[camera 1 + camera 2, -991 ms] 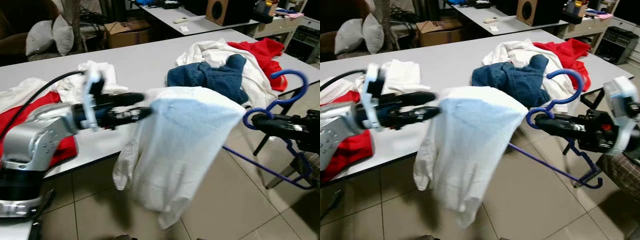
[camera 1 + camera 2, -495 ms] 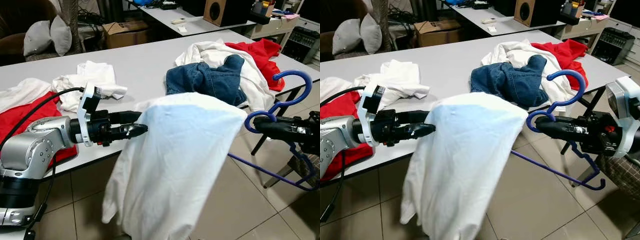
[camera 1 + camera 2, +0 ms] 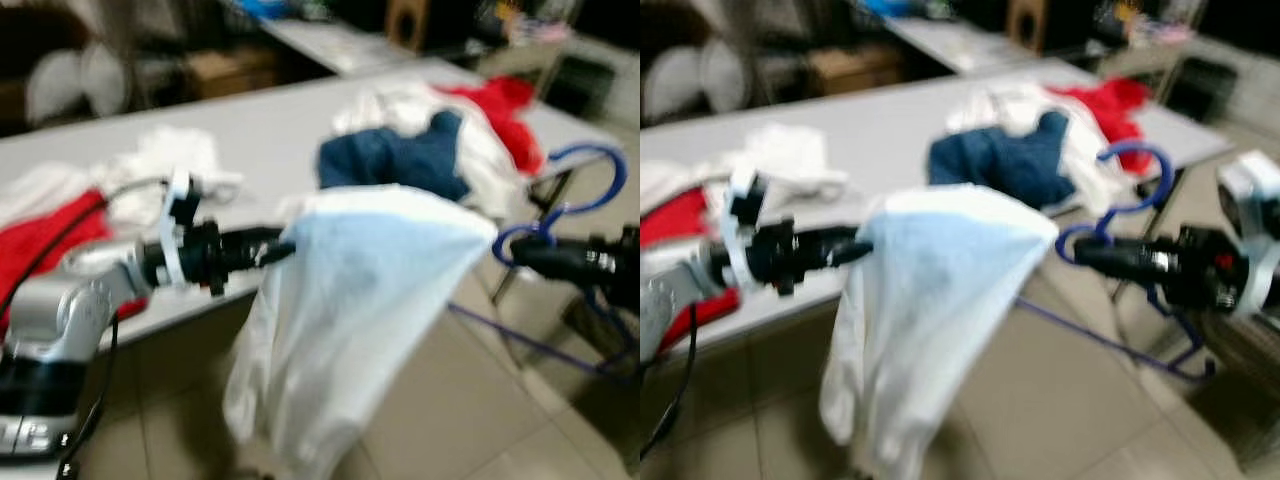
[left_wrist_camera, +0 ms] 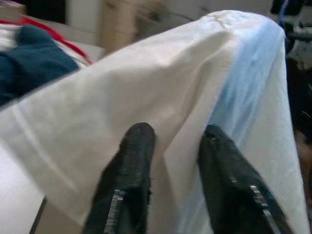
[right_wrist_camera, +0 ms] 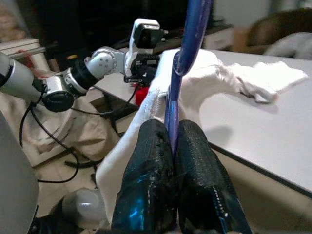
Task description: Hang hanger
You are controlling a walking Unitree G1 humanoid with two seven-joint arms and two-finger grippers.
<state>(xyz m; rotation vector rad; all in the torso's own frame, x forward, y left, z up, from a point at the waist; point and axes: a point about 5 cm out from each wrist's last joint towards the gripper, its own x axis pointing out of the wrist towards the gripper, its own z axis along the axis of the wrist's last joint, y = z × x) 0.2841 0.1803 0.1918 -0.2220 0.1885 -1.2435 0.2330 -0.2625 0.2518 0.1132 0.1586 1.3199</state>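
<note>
At frame centre, a white shirt [image 3: 930, 300] drapes over the blue hanger [image 3: 1120, 215]. The right gripper [image 5: 173, 161] pinches the hanger; the left gripper [image 4: 170, 165], fingers parted, props the cloth. The garment seems only half mounted; getting the hanger's other arm into it likely follows.

Both head views are smeared by motion. The white shirt [image 3: 360, 300] hangs behind my left fingertips and covers one side of the blue hanger [image 3: 1130, 210]; its hem is cut off below, and table clothes [image 3: 420, 150] blur together, perhaps jeans.
</note>
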